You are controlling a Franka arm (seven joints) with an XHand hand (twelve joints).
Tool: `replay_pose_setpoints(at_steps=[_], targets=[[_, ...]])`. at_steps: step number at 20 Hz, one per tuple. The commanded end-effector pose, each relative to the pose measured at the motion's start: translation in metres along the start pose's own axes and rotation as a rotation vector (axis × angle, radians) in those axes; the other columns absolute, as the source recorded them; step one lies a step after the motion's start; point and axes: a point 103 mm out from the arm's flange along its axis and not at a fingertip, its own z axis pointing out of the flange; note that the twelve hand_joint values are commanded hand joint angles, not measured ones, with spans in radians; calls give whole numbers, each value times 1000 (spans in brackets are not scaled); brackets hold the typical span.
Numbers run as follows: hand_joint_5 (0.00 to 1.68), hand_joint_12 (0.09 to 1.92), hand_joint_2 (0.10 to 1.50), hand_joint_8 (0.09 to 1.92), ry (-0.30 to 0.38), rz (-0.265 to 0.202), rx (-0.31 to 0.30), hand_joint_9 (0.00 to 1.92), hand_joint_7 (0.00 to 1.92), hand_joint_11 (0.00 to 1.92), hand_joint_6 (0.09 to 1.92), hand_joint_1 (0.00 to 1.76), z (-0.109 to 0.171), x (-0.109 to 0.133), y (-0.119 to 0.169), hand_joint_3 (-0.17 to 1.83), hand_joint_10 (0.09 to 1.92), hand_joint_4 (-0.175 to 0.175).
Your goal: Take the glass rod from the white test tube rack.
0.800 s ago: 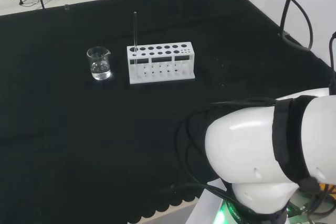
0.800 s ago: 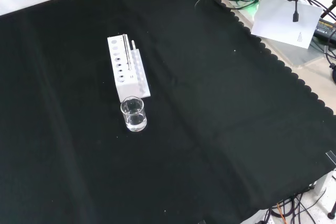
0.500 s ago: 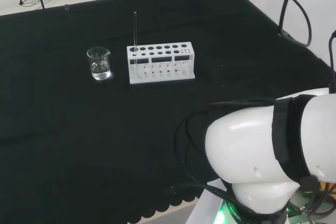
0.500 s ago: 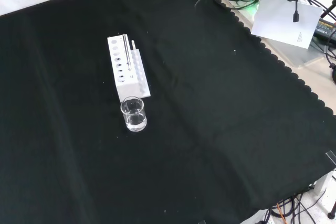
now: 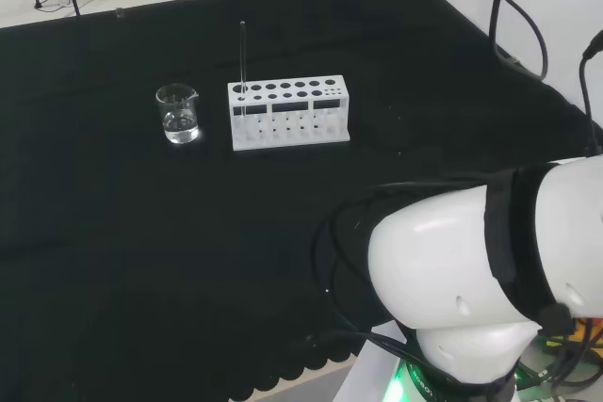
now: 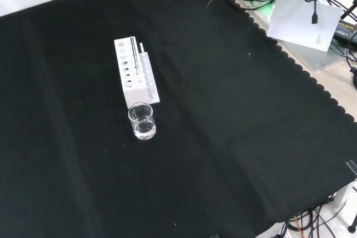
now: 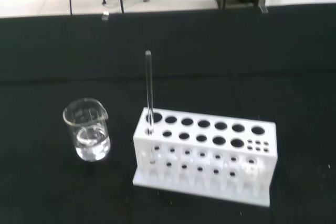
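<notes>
A thin glass rod [image 5: 242, 56] stands upright in an end hole of the white test tube rack [image 5: 288, 114], at the rack's left end in the head view. From the front, the glass rod [image 6: 134, 54] leans over the white rack [image 6: 135, 79], at the end nearest the beaker. The wrist view looks at the glass rod [image 7: 149, 92] and the rack [image 7: 205, 153] from some distance. No part of the hand can be made out.
A small clear beaker [image 5: 178, 114] with a little liquid stands just left of the rack in the head view, and below the rack as the beaker [image 6: 141, 121] shows in the front view. The arm's white links [image 5: 471, 280] fill the head view's lower right.
In the head view the arm's upper part and its cables at the top right have shifted a little left. Rack, rod and beaker have not moved.
</notes>
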Motion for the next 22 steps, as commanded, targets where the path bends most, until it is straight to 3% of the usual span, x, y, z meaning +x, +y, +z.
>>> replay_pose_setpoints(at_steps=[1, 13, 22], targets=[[34, 1224, 1101, 487, 27, -55, -3, 9, 0, 0, 87, 616, 0, 11, 54, -34, 839, -106], [58, 1308, 1119, 633, 18, -137, 14, 67, 0, 0, 87, 599, 24, 30, 123, -37, 874, -110], [81, 1343, 1135, 719, -14, -187, 89, 114, 0, 0, 87, 587, 68, 45, 170, -37, 884, -115]])
